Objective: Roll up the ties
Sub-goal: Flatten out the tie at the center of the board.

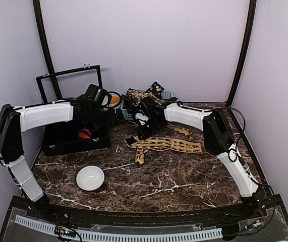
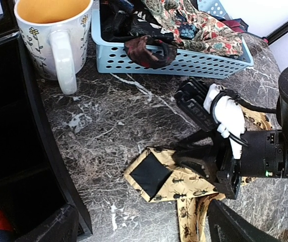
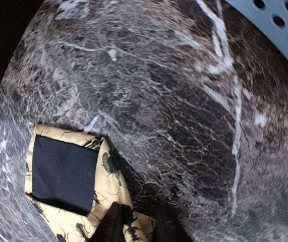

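Nearest you, the white bowl (image 1: 90,177) sits alone on the worktop (image 1: 174,182) and plays no part in the job. Beyond it the mustard tie (image 1: 165,145) lies as a flat, kinked strip, not rolled. No finished coil shows anywhere, so by my judgement you are at the very start. The right pincer (image 3: 137,226) is at the tie's wide end, jaws a slim gap apart, one tip on the fabric; you cannot tell whether cloth is actually pinched. The left pincer (image 1: 101,113) hangs spread wide, holding nothing, near the black case (image 1: 75,138). Farthest off, the other ties (image 2: 184,25) lie heaped loose in the blue basket (image 2: 184,63) beside the mug (image 2: 50,35). Only the top view gives you the tie's full length. The right wrist shows the black lining patch (image 3: 65,171) closest up. The left wrist best shows the basket's contents.
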You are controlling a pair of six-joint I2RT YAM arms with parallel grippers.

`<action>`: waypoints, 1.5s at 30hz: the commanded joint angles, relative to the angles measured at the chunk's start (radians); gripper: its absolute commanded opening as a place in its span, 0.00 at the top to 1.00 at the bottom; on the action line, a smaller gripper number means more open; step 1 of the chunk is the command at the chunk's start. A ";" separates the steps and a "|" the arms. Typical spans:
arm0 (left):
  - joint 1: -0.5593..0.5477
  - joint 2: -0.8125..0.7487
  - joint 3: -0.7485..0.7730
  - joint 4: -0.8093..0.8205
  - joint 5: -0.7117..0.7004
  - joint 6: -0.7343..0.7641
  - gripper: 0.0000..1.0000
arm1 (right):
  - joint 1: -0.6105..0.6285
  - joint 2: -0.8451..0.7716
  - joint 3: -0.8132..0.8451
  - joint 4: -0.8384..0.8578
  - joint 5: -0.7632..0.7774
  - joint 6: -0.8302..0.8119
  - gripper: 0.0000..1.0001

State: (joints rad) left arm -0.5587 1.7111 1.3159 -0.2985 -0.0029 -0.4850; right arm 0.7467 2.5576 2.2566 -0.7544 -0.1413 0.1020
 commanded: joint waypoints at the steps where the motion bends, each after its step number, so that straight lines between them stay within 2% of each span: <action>1: 0.006 -0.048 -0.003 -0.031 -0.045 0.017 0.09 | 0.016 0.007 0.013 -0.076 0.003 -0.028 0.86; 3: 0.005 -0.064 -0.008 -0.023 -0.071 0.020 0.08 | 0.015 -0.036 0.024 -0.062 -0.009 -0.016 1.00; 8: 0.005 -0.156 -0.086 0.118 -0.089 0.040 0.01 | 0.007 -0.193 0.046 -0.031 -0.047 0.066 1.00; 14: 0.007 -0.273 -0.255 0.389 -0.031 0.048 0.01 | -0.058 -0.446 -0.146 0.138 -0.075 0.240 1.00; 19: 0.005 -0.209 -0.213 0.350 0.109 0.087 0.01 | -0.159 -0.672 -0.352 0.268 -0.040 0.383 1.00; 23: -0.039 -0.140 -0.152 0.312 0.099 0.148 0.01 | -0.235 -0.820 -0.476 0.338 -0.091 0.425 1.00; 28: -0.042 -0.146 -0.186 0.445 0.146 0.154 0.02 | -0.251 -0.841 -0.546 0.341 -0.321 0.361 1.00; 31: -0.046 -0.130 -0.168 0.449 0.190 0.192 0.05 | -0.242 -0.831 -0.578 0.357 -0.476 0.356 1.00; 36: -0.047 -0.154 -0.183 0.438 0.150 0.204 0.08 | -0.173 -0.825 -0.595 0.327 -0.620 0.307 1.00; 39: -0.046 -0.161 -0.185 0.411 0.119 0.207 0.08 | -0.144 -0.773 -0.613 0.216 -0.638 0.227 1.00; 40: -0.046 -0.159 -0.181 0.395 0.110 0.207 0.08 | -0.138 -0.735 -0.617 0.173 -0.619 0.181 0.96; 42: -0.046 -0.155 -0.176 0.366 0.093 0.205 0.08 | -0.125 -0.679 -0.608 0.075 -0.488 0.130 0.67; 44: -0.044 -0.157 -0.171 0.341 0.073 0.199 0.07 | -0.123 -0.646 -0.595 0.014 -0.392 0.118 0.48; 45: -0.044 -0.161 -0.170 0.331 0.064 0.199 0.07 | -0.122 -0.648 -0.596 0.010 -0.357 0.121 0.41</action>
State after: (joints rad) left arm -0.6006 1.5887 1.1324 0.0937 0.1093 -0.2970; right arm 0.6254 1.8465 1.6630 -0.5869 -0.6548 0.3019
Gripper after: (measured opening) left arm 0.924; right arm 0.474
